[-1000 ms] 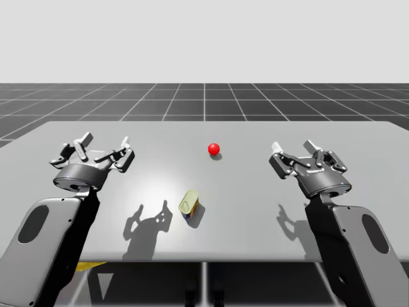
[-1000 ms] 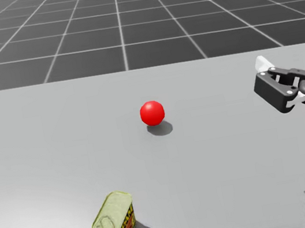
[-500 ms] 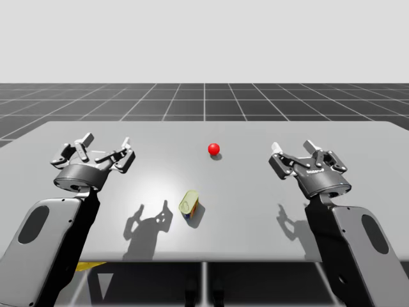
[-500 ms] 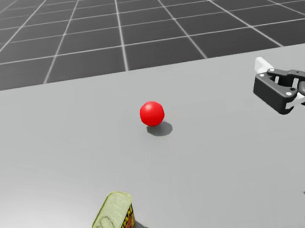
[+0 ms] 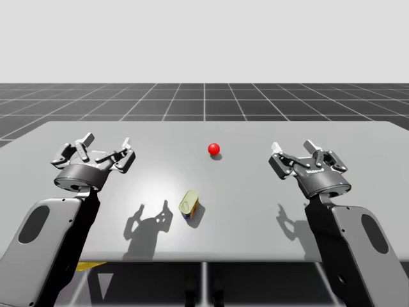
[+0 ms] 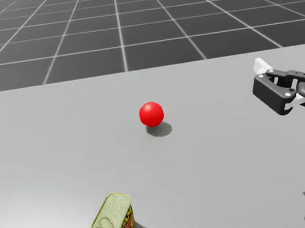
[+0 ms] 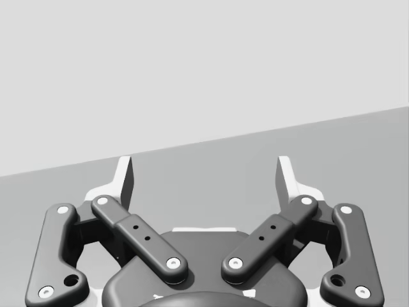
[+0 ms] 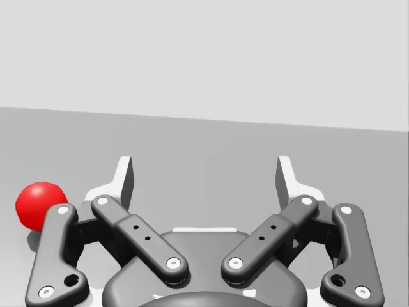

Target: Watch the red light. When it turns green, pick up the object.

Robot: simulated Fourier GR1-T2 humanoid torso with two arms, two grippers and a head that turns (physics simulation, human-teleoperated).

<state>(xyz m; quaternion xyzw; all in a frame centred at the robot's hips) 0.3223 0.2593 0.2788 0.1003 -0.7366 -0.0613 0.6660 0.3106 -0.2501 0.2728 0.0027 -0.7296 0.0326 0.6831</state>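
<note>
The left gripper [image 5: 107,143] hangs above the grey table [image 5: 255,192], with nothing in it. Its two fingers are spread wide. In the left wrist view the left gripper [image 7: 204,176] has only bare table surface between its fingers and ahead of them.

The right gripper [image 5: 293,149] also hangs above the table, on the other side, and its fingers are spread just as wide and hold nothing. In the right wrist view the right gripper [image 8: 204,176] has bare table between its fingers. The red light [image 8: 39,204], a small round ball, sits on the table beside the gripper, on its inner side, apart from the finger.

In the high view the red light [image 5: 213,149] is between the two grippers, a little further from my body than their fingertips, and somewhat nearer to the right one. It is red in every view where it shows.

The object is a yellow-green rectangular can [image 5: 189,203]. It rests on the table between the two grippers, closer to my body than both of them and well apart from each. It is a little nearer to the left gripper. In the head view the can [image 6: 114,226] shows its lid with a pull ring, and the red light [image 6: 151,113] is beyond it. Neither gripper touches the can.
</note>
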